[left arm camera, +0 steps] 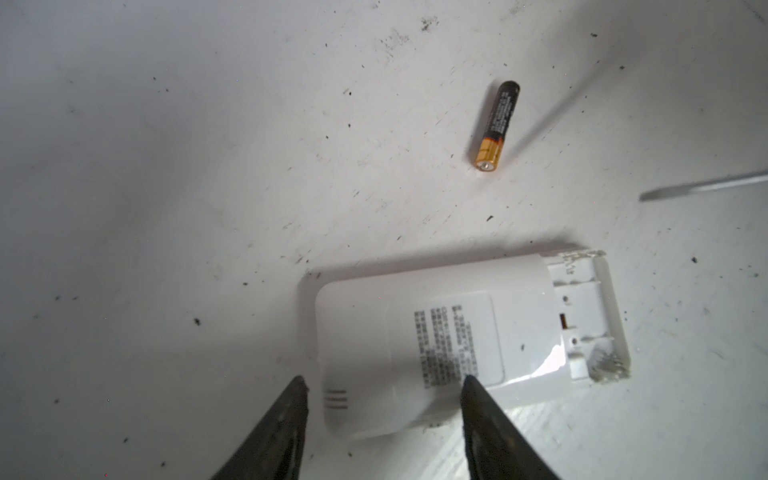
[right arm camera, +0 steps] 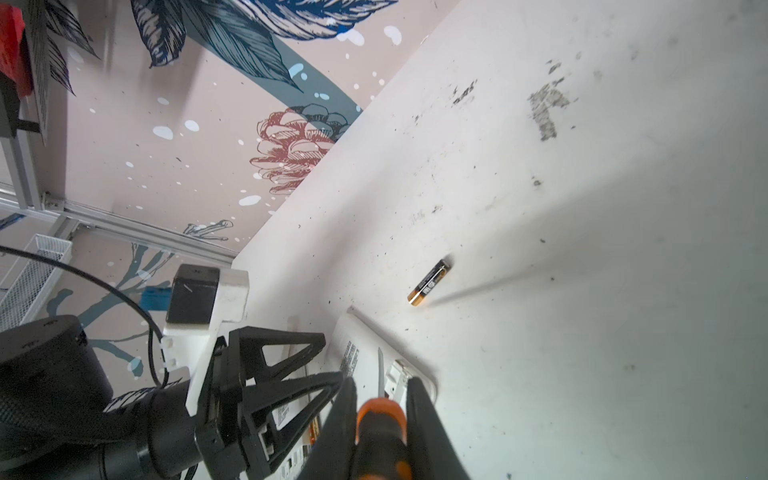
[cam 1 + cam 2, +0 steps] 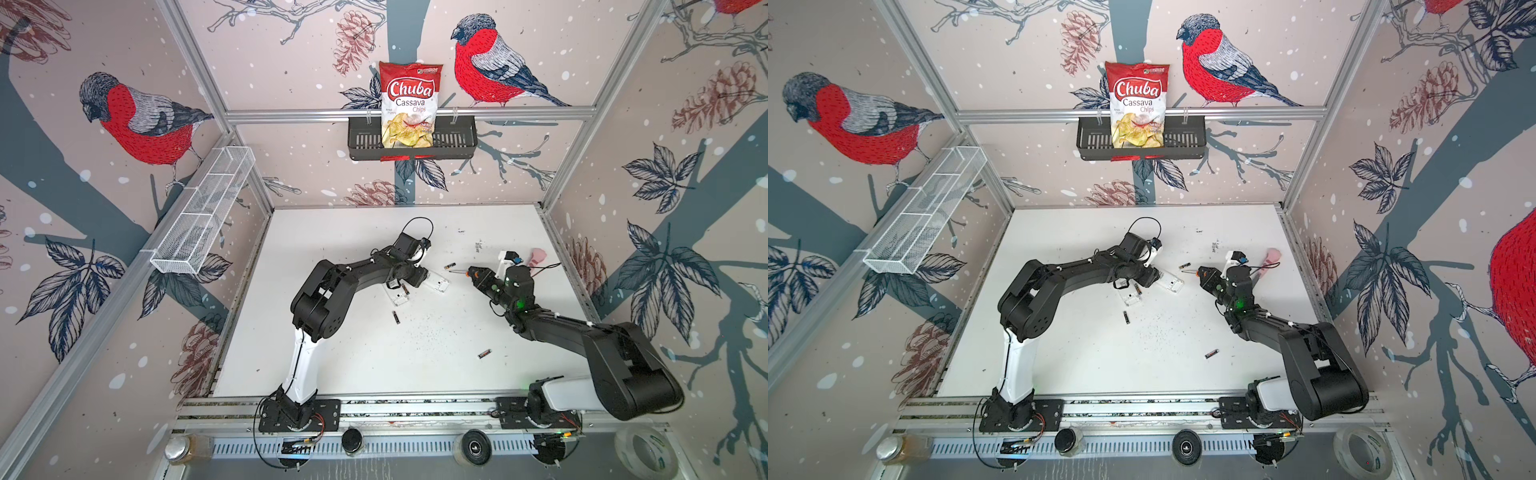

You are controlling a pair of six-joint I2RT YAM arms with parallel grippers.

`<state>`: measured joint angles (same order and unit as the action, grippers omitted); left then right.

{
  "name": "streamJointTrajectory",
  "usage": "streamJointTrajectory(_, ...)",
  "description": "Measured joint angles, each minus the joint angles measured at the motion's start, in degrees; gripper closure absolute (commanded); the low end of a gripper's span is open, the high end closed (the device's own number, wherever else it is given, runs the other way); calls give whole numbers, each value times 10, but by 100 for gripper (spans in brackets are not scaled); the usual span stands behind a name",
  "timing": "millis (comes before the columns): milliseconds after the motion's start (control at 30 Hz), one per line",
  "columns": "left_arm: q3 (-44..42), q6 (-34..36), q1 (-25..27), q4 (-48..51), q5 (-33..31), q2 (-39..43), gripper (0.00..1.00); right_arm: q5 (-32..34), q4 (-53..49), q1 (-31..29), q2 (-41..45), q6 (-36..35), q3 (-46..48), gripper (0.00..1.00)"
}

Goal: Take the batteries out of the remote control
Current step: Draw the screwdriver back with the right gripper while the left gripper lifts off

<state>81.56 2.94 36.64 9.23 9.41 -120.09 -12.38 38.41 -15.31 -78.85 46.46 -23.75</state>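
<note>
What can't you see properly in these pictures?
Near remote, in a top view: left arm covers most; whether it is emptied is too small to tell.
Screwdriver, left wrist view: edge cuts off all but the tip.
Pink thing, in a top view: right arm hides part.
Label, left wrist view: print too blurred to read.

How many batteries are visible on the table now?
4 batteries: one beside the screwdriver tip, one just in front of the remotes, one toward the right arm, one at the nearer remote edge. The left arm may hide more.
</note>
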Motion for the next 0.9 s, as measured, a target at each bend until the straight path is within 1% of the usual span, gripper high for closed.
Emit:
streamJointTrajectory(133,-9,-6,0,0,0,20,20,-34,1,45,0,2,12,87)
streamJointTrajectory(300,-24,-16,0,-9,-1,49,12,-91,11,87,-22,17,14,80)
streamJointTrajectory(367,-32,-21,0,-18,-2,64,10,-113,19,96,-35,17,13,74)
streamJointTrajectory(433,-41,-25,0,-29,-2,76,4,-133,21,99,-51,20,10,67)
streamJointTrajectory(500,-53,-31,0,-38,-2,88,4,-152,28,101,-70,20,7,64)
streamJointTrajectory(633,-75,-38,0,-51,-5,107,4,-179,49,96,-102,30,7,62)
streamJointTrajectory(700,-85,-42,0,-55,-5,113,4,-186,54,92,-115,30,7,62)
streamJointTrajectory(900,-108,-46,0,-60,-10,131,4,-195,64,78,-144,28,-3,56)
